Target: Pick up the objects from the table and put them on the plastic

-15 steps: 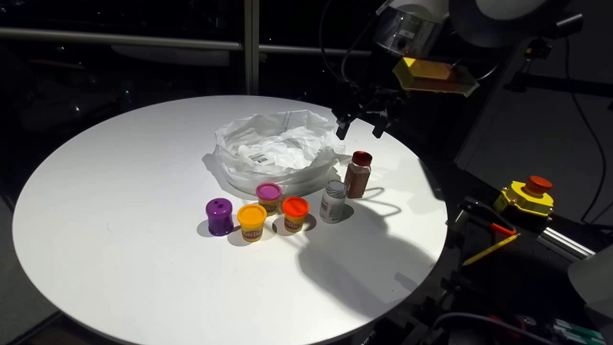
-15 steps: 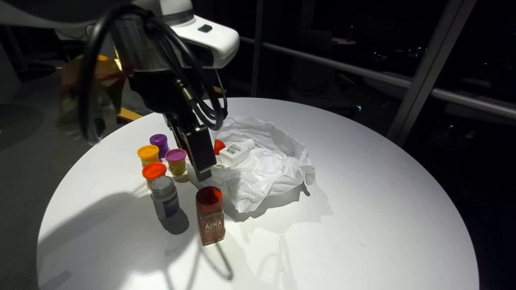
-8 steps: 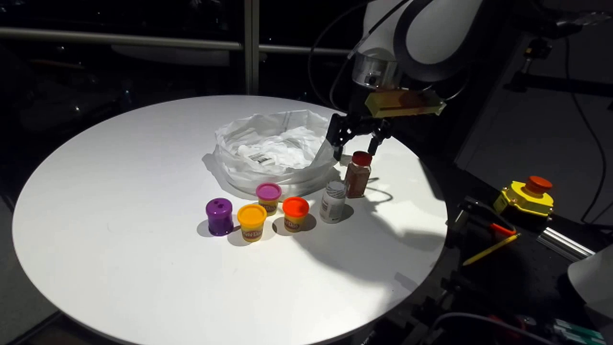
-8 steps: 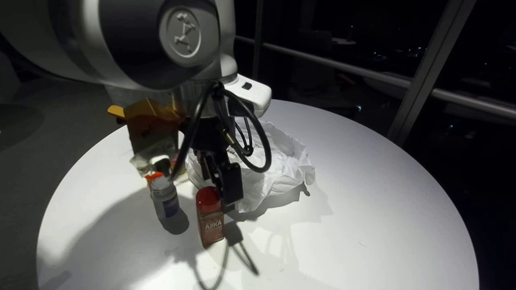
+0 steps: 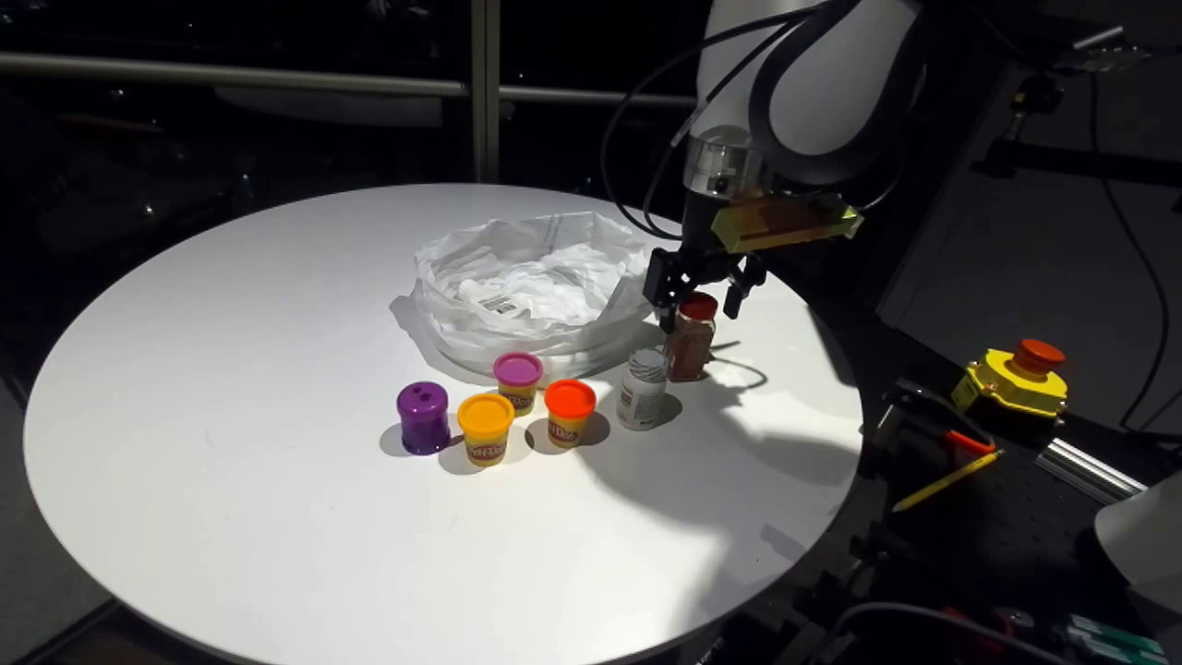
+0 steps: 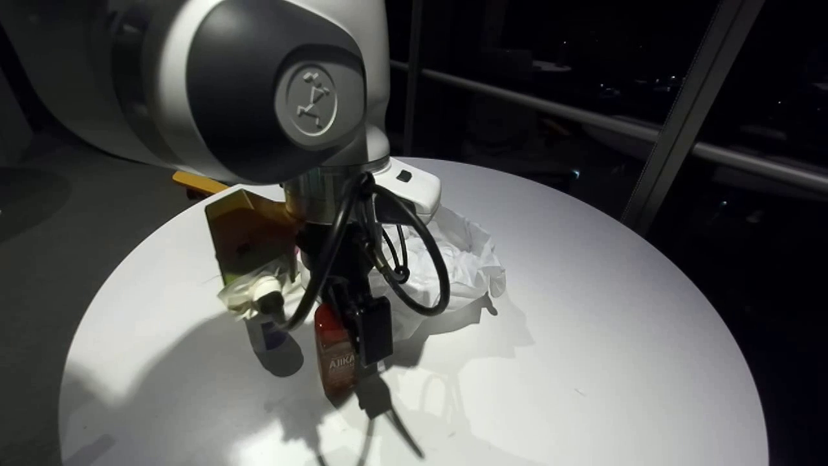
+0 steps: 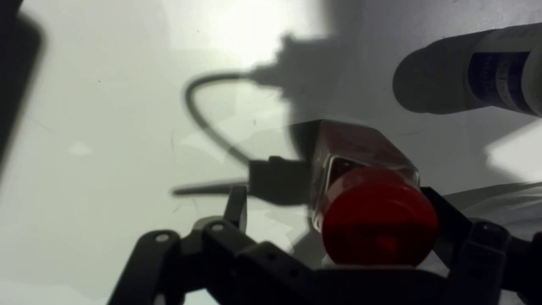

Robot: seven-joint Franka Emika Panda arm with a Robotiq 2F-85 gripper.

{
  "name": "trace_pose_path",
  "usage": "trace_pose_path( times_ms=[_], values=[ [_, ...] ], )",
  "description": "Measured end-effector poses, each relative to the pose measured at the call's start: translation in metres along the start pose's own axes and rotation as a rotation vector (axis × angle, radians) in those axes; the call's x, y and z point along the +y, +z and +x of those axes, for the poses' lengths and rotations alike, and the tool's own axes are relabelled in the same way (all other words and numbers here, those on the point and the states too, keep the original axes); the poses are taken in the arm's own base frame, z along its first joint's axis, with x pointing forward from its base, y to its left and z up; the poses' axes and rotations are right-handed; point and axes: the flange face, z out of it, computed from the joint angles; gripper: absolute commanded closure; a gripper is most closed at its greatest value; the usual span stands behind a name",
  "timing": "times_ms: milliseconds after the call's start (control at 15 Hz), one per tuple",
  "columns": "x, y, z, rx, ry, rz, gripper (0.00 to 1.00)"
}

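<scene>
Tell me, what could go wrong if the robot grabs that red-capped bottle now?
Closing could shove or tip the red-capped AJIKA bottle: in the wrist view it sits much nearer one side of the open gripper than the other. The white bottle stands close by and might get knocked over. The gripper might also catch the white plastic bag, whose edge lies near the bottle.

Large round table with smooth white top (image 5: 231, 536), both exterior views. Behind it: near-black glass window panes (image 5: 277, 28), upright grey metal post (image 5: 486, 92), horizontal grey metal rail (image 5: 231, 76). Small whitish light specks (image 6: 575, 173) in the glass. Plain dim grey wall or panel (image 5: 1025, 245), frame right. Dark grey floor (image 6: 45, 272) beside table. Light bright but uneven on tabletop; room dark.
</scene>
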Motion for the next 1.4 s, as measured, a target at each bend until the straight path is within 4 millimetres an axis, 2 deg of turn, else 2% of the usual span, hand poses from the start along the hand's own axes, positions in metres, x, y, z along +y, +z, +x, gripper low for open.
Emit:
trace_pose_path(
  times_ms=[67, 133, 267, 600, 667, 1067, 1200, 1400],
  values=[
    [0.0, 0.001, -0.002, -0.003, -0.005, 0.0, 0.04],
    [0.001, 0.002, -0.003, -0.006, -0.009, -0.001, 0.25],
    [0.002, 0.004, -0.006, -0.014, -0.016, -0.001, 0.31],
    [0.003, 0.006, -0.011, -0.019, -0.011, 0.033, 0.71],
    [0.002, 0.006, -0.012, -0.022, -0.007, 0.04, 0.74],
    [0.002, 0.0, -0.017, -0.007, 0.006, 0.058, 0.74],
    [0.002, -0.015, -0.02, 0.019, 0.022, 0.074, 0.74],
    [-0.004, -0.053, -0.018, 0.092, 0.074, 0.125, 0.74]
  ],
)
